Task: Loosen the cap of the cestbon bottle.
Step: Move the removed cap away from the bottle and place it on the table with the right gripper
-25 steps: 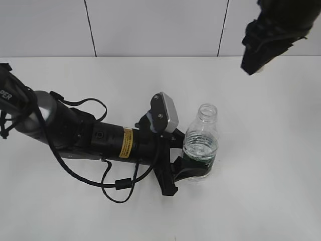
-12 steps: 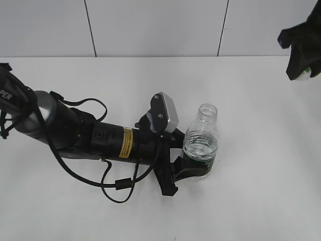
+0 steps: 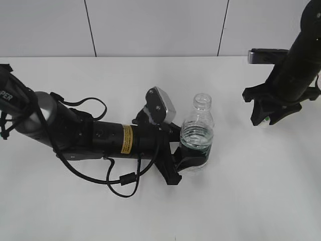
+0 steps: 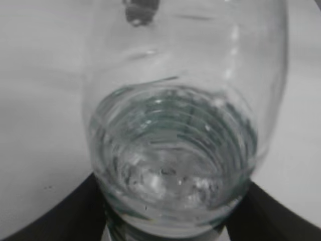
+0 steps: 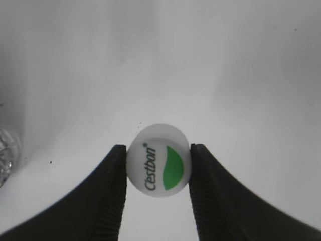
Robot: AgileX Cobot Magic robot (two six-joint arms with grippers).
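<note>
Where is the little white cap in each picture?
Exterior view: the cap is a white speck under the right tool, far right.
Left wrist view: not in it.
Right wrist view: low centre, pinched between the tool's fingers.
Shared landmark: the cestbon bottle.

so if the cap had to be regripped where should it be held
By its ribbed round side wall, as the right gripper does now: fingers on opposite sides of the small white plastic cap, coming from above. Its flat printed top gives no purchase.
</note>
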